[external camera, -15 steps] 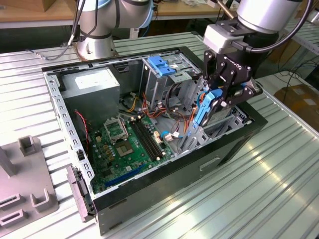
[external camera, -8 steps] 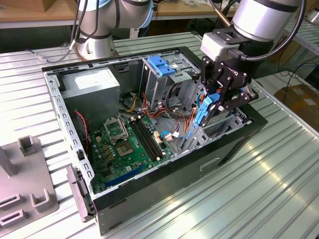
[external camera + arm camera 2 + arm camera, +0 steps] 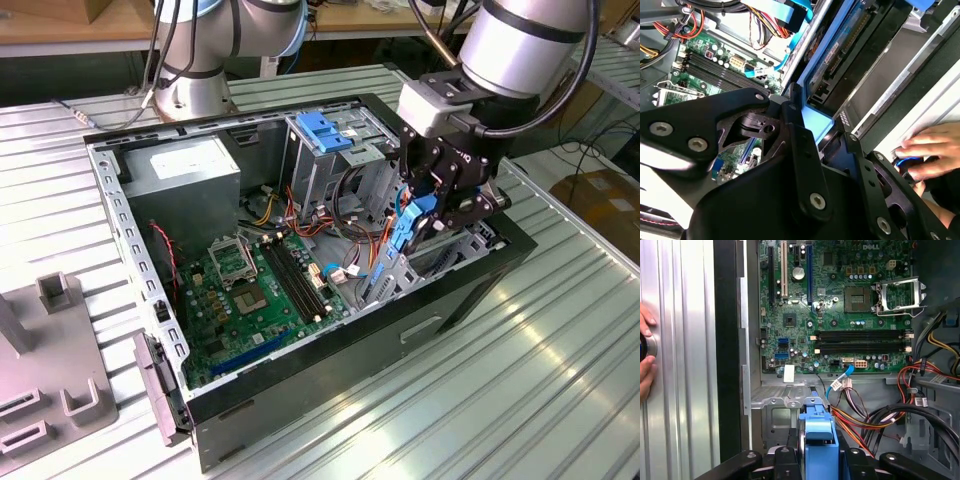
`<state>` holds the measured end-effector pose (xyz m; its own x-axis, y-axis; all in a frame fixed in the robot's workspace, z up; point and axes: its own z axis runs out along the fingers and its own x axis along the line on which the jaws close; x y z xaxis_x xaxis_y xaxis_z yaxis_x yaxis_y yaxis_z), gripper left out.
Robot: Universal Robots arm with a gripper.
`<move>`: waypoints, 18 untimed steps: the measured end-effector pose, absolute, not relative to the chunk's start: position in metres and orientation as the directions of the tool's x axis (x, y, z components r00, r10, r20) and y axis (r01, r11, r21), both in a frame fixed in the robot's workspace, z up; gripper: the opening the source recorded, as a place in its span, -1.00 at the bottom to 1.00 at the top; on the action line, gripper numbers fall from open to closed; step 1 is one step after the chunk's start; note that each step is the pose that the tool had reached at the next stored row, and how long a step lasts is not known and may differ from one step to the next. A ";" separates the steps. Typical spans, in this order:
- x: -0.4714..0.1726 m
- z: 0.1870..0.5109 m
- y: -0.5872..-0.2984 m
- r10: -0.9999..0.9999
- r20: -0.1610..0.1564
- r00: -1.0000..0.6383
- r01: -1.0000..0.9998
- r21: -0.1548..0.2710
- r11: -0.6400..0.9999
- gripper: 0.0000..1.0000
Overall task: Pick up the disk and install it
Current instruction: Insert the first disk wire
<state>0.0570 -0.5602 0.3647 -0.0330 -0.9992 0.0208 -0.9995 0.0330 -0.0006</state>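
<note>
A ribbed metal counter (image 3: pixel 520 380) (silvery, with long parallel grooves) carries an open black computer case (image 3: pixel 330 385), which lies on its side with the motherboard facing up. At the exterior view's left, a grey fixture (image 3: pixel 50 370) with upright blocks rests on the counter, apart from the case. The arm's round base (image 3: pixel 195 95) stands behind the case.
</note>
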 end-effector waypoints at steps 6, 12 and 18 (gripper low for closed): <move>0.057 0.364 -0.560 -0.999 0.021 -0.033 -0.999 -0.001 0.033 -0.24; 0.057 0.364 -0.560 -0.999 0.021 -0.033 -0.999 -0.001 0.033 -0.11; 0.057 0.364 -0.560 -0.999 0.021 -0.033 -0.999 -0.001 0.033 -0.52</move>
